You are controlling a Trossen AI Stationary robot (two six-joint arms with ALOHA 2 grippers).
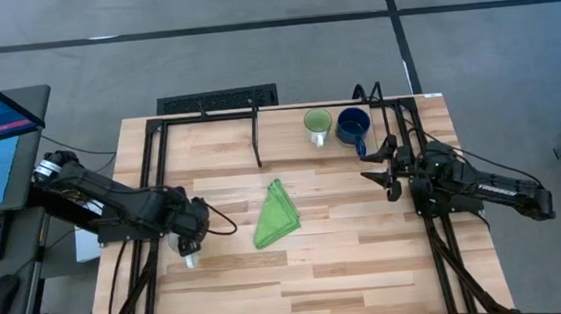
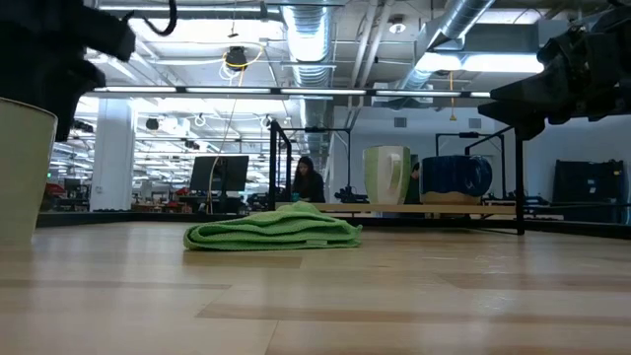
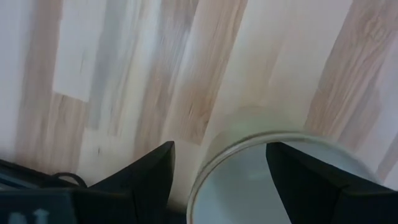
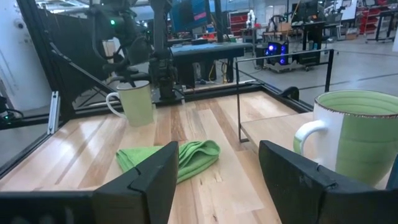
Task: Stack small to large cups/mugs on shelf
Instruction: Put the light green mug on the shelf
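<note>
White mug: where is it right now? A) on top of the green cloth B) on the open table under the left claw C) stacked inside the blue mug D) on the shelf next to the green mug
B. The white mug stands on the open table beneath the left claw, whose fingers straddle its rim, while the green mug and blue mug sit on the shelf, and the cloth lies apart.

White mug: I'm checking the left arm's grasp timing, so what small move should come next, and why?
Probably close the left gripper on the white mug: its open fingers straddle the rim from above, while the green mug and blue mug already sit on the shelf.
</note>
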